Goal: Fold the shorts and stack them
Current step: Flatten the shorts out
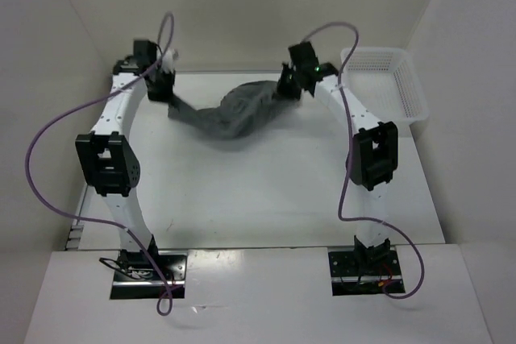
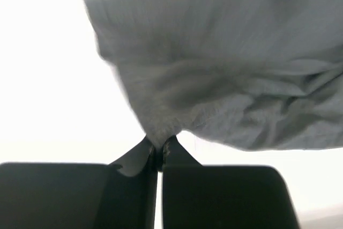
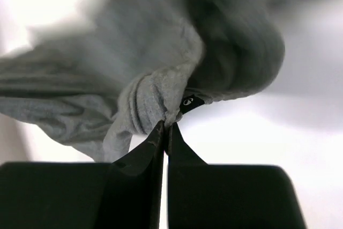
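Currently shorts (image 1: 230,114) hang bunched between both claws, middle sagging toward the far bench (image 1: 258,199). No fold is made yet; folding and stacking are all left. Left claw (image 2: 159,151) is pinched on one edge and right claw (image 3: 166,127) on a gathered edge. Both arms are stretched forward.

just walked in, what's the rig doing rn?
Both arms hold the grey shorts over the far part of the table. The left gripper pinches one edge, and the right gripper pinches a bunched edge at the other end. The cloth sags between them, not yet folded. A white basket sits at the far right.
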You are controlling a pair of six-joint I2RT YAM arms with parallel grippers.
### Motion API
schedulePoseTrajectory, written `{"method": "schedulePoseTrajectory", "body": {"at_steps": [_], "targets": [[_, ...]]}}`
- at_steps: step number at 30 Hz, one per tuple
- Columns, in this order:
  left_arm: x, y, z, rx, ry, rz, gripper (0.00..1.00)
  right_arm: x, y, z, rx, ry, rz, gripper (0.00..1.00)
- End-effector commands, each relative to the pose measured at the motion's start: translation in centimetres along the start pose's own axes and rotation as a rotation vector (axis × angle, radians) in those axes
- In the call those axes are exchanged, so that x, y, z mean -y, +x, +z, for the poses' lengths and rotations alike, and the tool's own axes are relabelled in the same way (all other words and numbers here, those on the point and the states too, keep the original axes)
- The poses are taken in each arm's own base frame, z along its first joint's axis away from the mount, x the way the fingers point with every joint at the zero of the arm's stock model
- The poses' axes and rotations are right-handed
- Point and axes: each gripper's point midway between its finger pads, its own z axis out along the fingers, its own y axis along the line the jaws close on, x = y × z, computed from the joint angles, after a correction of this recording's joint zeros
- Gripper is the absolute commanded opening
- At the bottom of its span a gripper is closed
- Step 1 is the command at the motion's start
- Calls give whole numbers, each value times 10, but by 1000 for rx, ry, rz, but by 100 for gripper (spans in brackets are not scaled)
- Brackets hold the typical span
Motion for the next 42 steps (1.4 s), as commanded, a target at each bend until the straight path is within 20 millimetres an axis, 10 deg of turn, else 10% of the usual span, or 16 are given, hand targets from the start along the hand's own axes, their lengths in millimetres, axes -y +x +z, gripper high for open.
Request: {"method": "schedulePoseTrajectory", "body": {"at_steps": [1,4,10,11,13,15,16,22,28,33,39,42], "targets": [[-11,-120,-140,481,-75,41,0,-66,-146,-116,403,-161,-110,0],[-21,-152,-222,703,-130,45,0,-100,-179,-180,566,-251,-172,0],[-30,-138,-281,801,-197,23,0,-112,-159,-225,617,-277,-236,0],[-29,-130,-276,776,-194,19,0,-91,-142,-195,548,-219,-224,0],[-29,-103,-253,692,-185,5,0,-86,-131,-220,604,-248,-209,0],[-26,-77,-242,642,-179,-3,0,-50,-93,-179,500,-178,-160,0],[-31,-51,-205,531,-178,-24,0,-46,-83,-187,504,-195,-154,0],[-35,73,-121,164,-182,-84,0,41,82,-82,81,-31,-120,0],[-41,193,-64,-180,-229,-117,0,86,188,-68,-134,57,-14,0],[-48,230,-58,-272,-294,-105,3,105,230,-73,-223,126,109,0],[-38,261,-61,-383,-283,-74,15,118,232,-93,-159,168,217,6],[-37,259,-66,-378,-284,-74,33,119,227,-109,-123,176,234,47]]}}
